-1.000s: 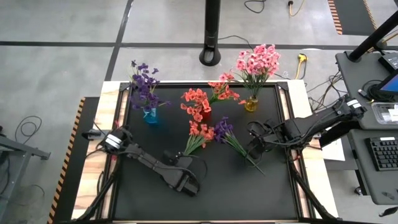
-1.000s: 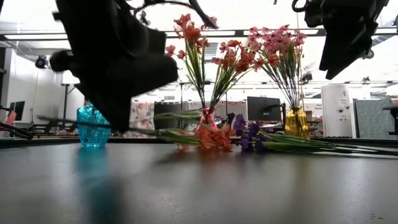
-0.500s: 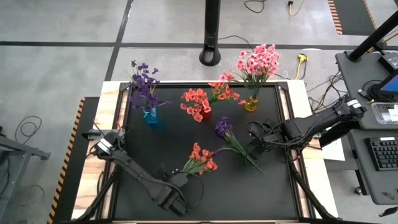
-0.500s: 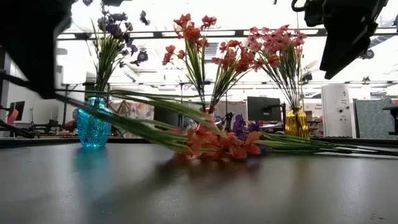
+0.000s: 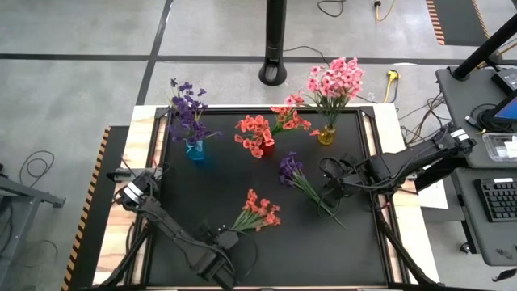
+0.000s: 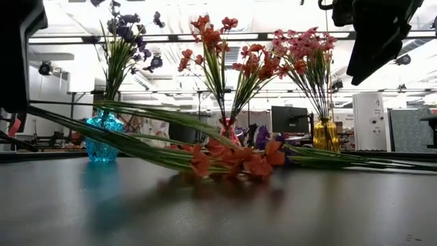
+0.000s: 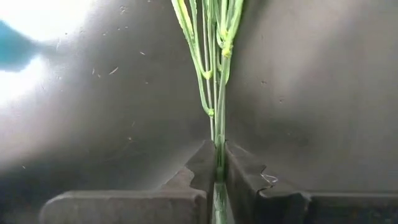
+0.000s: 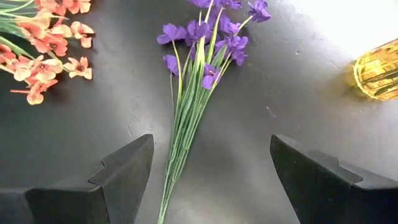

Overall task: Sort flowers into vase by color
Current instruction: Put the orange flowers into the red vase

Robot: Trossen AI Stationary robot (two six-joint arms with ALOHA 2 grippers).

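A coral-red sprig [image 5: 259,212] lies near the table's middle, stems pointing at the near left. My left gripper [image 5: 228,235] is shut on those stems. A purple sprig [image 5: 300,179] lies flat on the mat to the right. My right gripper [image 8: 211,168] hovers open above its stems, one finger on either side, touching nothing. Along the far edge stand a blue vase [image 5: 195,150] with purple flowers, a red vase [image 5: 266,149] with coral ones and a yellow vase [image 5: 325,136] with pink ones. My left gripper pinches the coral sprig's bundled green stems [image 7: 219,152] between its two fingers [image 7: 205,169], near the stems' free end, with the fingers lying along the stems. The stem end is raised off the mat, and the blossom end [image 6: 235,161] rests on the table.
The black mat [image 5: 355,242] is bare at the near right and at the left middle. The three vases crowd the far edge, their blooms overhanging it. A dark post [image 5: 275,44] stands beyond the table, and a desk with a keyboard [image 5: 497,198] is at the right.
My left gripper has drawn back toward the table's near left corner, staying shut on the stems. The coral sprig has slid with it along the mat toward the near edge, away from the purple sprig, its stem end raised and its blossoms trailing.
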